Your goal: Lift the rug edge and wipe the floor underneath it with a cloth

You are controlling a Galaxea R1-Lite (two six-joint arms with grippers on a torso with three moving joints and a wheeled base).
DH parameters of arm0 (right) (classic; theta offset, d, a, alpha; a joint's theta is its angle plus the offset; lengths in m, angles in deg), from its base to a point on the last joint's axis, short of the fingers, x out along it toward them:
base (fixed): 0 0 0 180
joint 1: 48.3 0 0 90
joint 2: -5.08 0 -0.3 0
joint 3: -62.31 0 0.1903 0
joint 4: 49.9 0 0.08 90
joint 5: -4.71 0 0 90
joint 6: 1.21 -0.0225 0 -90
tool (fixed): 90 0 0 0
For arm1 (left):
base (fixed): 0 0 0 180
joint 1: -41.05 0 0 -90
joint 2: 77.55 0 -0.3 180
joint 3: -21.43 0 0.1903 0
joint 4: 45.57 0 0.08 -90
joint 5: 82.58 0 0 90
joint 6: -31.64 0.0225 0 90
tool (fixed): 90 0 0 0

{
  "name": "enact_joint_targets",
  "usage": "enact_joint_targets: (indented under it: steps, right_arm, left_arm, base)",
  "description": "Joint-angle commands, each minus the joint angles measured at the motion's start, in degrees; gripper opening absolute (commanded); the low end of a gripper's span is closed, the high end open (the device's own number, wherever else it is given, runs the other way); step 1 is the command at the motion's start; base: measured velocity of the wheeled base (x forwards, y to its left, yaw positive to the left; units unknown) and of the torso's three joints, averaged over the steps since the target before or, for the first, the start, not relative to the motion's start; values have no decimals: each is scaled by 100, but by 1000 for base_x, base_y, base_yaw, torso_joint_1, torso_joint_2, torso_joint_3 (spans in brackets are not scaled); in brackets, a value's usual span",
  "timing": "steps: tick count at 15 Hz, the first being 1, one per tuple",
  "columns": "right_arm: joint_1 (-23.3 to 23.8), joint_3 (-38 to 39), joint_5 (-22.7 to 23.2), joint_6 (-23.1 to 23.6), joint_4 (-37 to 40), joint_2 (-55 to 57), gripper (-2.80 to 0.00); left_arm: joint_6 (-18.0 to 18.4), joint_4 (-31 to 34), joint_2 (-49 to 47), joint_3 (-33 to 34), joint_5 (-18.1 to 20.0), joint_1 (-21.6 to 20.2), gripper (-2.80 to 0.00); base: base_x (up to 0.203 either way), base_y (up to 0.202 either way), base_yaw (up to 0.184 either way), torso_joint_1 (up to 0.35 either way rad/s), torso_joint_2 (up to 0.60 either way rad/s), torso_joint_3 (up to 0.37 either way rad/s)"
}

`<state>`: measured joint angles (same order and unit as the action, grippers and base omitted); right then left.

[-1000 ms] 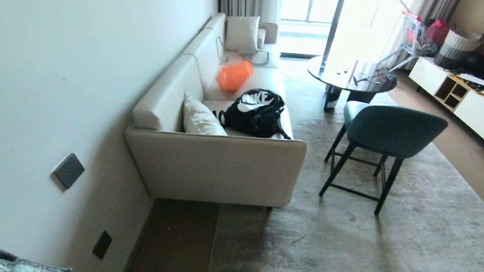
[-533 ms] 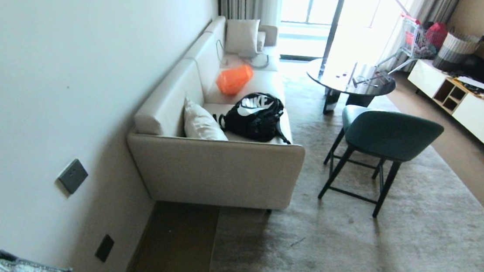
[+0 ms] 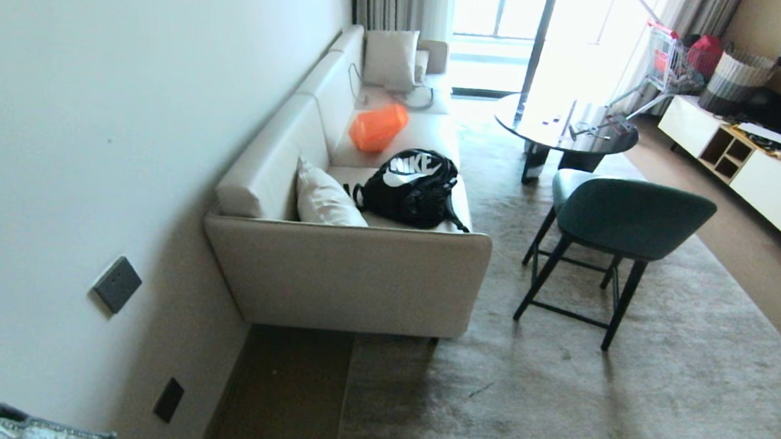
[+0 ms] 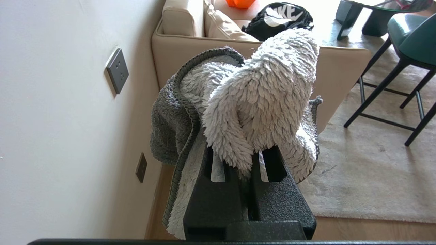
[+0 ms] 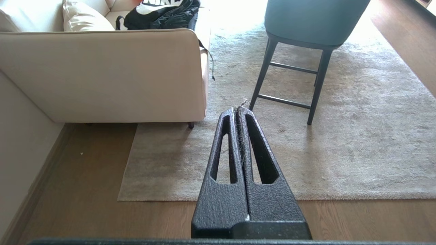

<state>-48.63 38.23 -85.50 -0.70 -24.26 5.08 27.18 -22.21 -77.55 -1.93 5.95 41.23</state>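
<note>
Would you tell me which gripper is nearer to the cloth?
Left. The left gripper is shut on the cloth, which drapes over its fingers. The right gripper is shut and empty, above the rug edge.

Light-grey rug [image 3: 628, 410], brown wood-grain floor [image 5: 85, 211], white-grey cloth [image 4: 259, 102], teal chair [image 3: 632, 209]

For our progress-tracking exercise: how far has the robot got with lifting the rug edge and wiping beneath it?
Done: the left gripper is shut on the cloth. In hand: nothing else; the right gripper is shut and empty, above the rug. Left: the rug edge lies flat on the floor, so lifting and wiping are not yet started.
</note>
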Motion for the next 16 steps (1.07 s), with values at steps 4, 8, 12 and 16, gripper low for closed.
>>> enact_joint_targets:
  steps: [4,8,12,16]
  right_arm:
    - [-2,0,-5,2,1,9,-280]
    - [-2,0,-5,2,1,9,-280]
    - [-2,0,-1,2,1,9,-280]
    - [-2,0,-5,-34,1,9,-280]
  left_arm:
    - [-2,0,0,0,-3,-1,-280]
    - [-2,0,0,0,-3,-1,-280]
    - [-4,0,0,0,-3,-1,-280]
    - [-2,0,0,0,-3,-1,-280]
  base:
    - [0,0,0,0,0,0]
    - [0,0,0,0,0,0]
    - [0,0,0,0,0,0]
    - [0,0,0,0,0,0]
